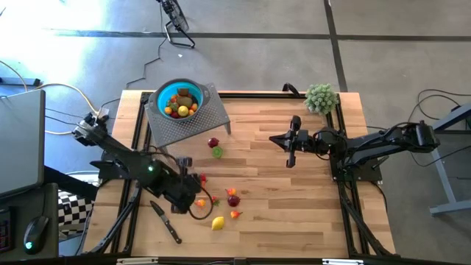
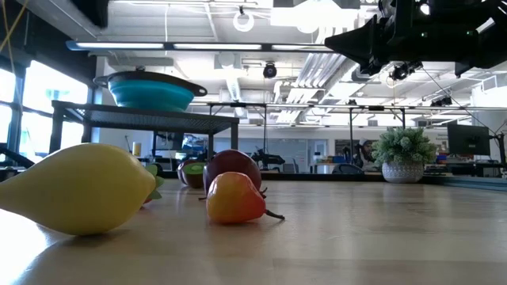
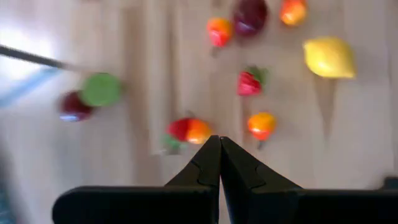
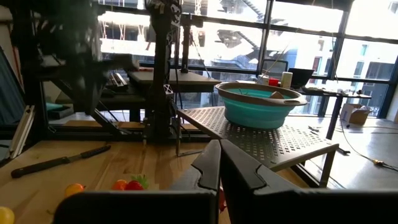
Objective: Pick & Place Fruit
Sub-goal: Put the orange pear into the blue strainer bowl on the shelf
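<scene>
Here fruit (image 3: 198,130) lies just beyond left hand (image 3: 219,144).

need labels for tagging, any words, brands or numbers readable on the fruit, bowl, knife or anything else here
None can be read.
Fruit, bowl, knife, rack: no print shows.
Monitors in the room beyond: whatever is on them is too small to read.
</scene>
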`<action>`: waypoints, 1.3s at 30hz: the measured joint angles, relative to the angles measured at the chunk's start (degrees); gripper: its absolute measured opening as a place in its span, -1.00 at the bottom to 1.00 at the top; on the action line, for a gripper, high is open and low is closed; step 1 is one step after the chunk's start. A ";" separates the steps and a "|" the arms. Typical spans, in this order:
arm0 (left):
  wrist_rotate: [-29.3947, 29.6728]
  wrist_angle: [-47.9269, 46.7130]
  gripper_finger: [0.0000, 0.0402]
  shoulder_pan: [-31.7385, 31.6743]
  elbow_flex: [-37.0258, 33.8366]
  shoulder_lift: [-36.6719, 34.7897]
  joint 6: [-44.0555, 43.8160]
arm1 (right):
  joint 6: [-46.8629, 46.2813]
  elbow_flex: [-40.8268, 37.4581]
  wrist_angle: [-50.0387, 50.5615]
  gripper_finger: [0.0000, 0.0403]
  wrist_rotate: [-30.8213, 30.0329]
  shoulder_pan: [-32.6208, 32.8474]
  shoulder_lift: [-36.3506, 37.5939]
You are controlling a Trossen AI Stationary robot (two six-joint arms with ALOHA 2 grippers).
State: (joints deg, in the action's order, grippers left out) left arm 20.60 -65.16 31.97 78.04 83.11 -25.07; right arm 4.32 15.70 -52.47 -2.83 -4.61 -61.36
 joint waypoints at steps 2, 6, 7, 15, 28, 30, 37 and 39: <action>-2.57 5.75 -1.00 -0.05 -4.45 -0.35 0.81 | 0.00 0.00 0.00 -0.99 0.00 -0.01 0.00; -7.04 18.60 -1.00 -0.09 -11.65 -1.06 4.61 | -0.20 0.00 0.00 -0.99 0.00 0.00 0.00; -8.11 21.02 -1.00 -0.09 -13.18 -0.94 5.44 | -0.20 0.00 0.00 -0.99 0.00 -0.01 0.00; -10.83 29.58 -1.00 -0.11 -20.54 -0.98 6.81 | -1.23 0.00 0.00 -0.99 0.00 -0.01 0.00; -19.77 37.40 -1.00 -9.85 -25.03 -0.98 11.96 | -1.50 0.00 -0.02 -0.99 0.00 0.01 0.00; -21.40 38.84 -1.00 -10.52 -25.01 -0.98 12.87 | -1.50 0.00 0.00 -0.99 -0.02 0.01 0.01; -23.73 38.03 -1.00 -10.60 -24.98 -0.98 8.91 | -1.16 0.00 0.00 -0.99 -0.15 -0.01 0.00; -23.34 37.57 -1.00 -10.60 -24.98 -0.98 6.35 | -1.12 0.00 0.00 -0.99 -0.20 0.00 0.01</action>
State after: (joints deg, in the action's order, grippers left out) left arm -2.74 -27.58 21.37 53.06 82.13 -18.72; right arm 3.19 15.70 -52.47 -3.03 -4.61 -61.35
